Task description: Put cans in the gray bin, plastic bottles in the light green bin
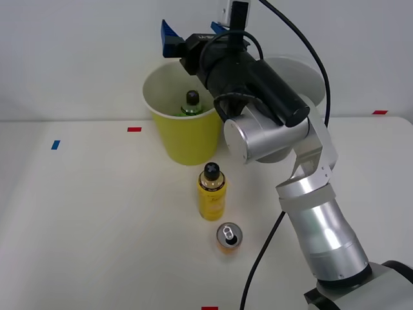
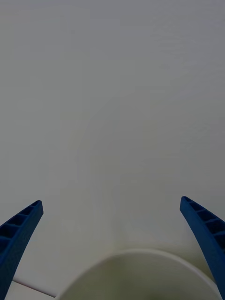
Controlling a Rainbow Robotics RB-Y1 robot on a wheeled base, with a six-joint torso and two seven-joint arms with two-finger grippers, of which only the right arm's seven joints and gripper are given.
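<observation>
While the right gripper point(image 1: 193, 35) hangs above the lime-green bin point(image 1: 187, 139) at upper centre of the front view, its blue jaws stand wide apart and hold nothing; in the wrist view its fingers point(image 2: 18, 234) splay to the two lower corners with a pale bin rim point(image 2: 140, 255) curving between them. A green bottle point(image 1: 191, 103) with a dark cap already stands inside that bin, so the step in hand looks like the end of a drop. On the table point(image 1: 77, 213), the yellow bottle point(image 1: 211, 192) stands upright just in front of the bin, and the orange can point(image 1: 228, 237) sits just beside it, lower in the frame. The gray bin point(image 1: 303, 74) lies largely behind the arm. Next, I judge, the arm must lift clear, swing back toward the frame's centre and descend over the yellow bottle's cap without knocking the can.
</observation>
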